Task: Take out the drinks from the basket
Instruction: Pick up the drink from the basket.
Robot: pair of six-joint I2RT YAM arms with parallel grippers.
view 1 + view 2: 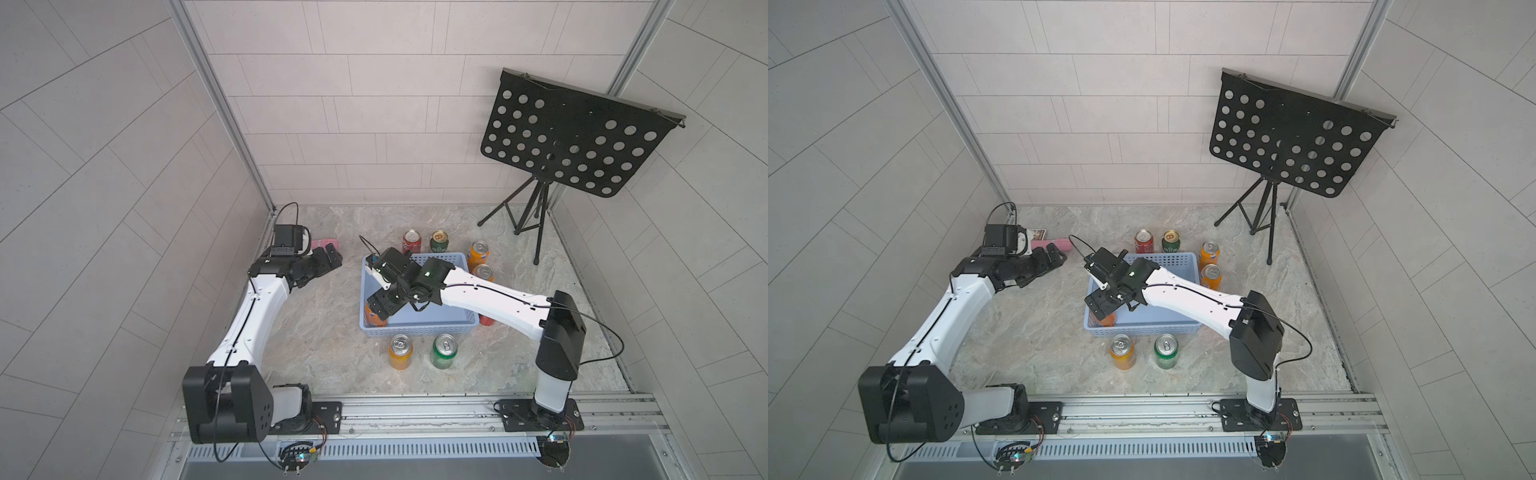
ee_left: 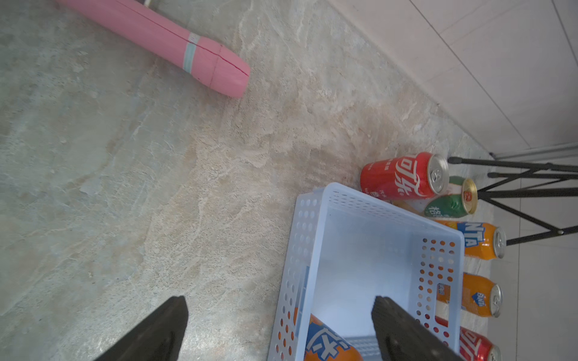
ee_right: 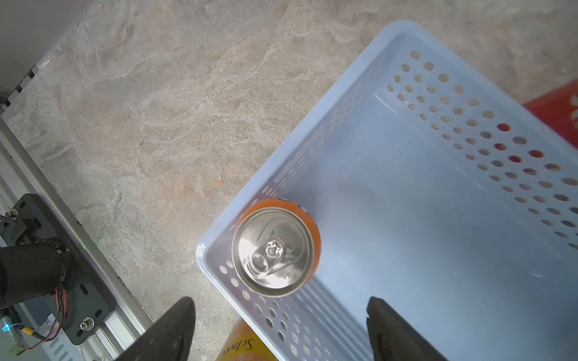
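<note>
Under my right hand point(image 3: 280, 301), at the basket point(image 3: 422, 203) corner: one orange can point(image 3: 275, 250), upright, silver top up, tight to both corner walls. It's the one can inside. It sits just ahead of my fingertips point(image 3: 175, 328), not between them. My right hand is released, fingers spread wide, holding nothing. In both top views this hand hangs over that corner and hides most of the can.

Seven more cans stand upright on the desk point(image 1: 316, 340), all outside the basket. On the base side of my right hand, just past the basket wall: second orange can point(image 1: 400, 352), with a near green can point(image 1: 444, 351) beside it. Across the basket from my right hand, just outside the far wall: far red can point(image 1: 412, 241) and gold-topped green can point(image 1: 439, 242), side by side. Along the wall by my right forearm: third orange can point(image 1: 478, 252), fourth orange can point(image 1: 483, 276), then a second red can point(image 1: 486, 320) partly hidden under the arm.

My left hand point(image 2: 280, 303) is outside the basket, near its far corner, well apart from my right hand, above bare desk. Also released, fingers point(image 2: 162, 328) apart, nothing between them. A pink wand point(image 2: 162, 40) lies flat on the desk just beyond the left hand. A black music stand point(image 1: 577, 137) is off at the far corner, well apart from both hands.
</note>
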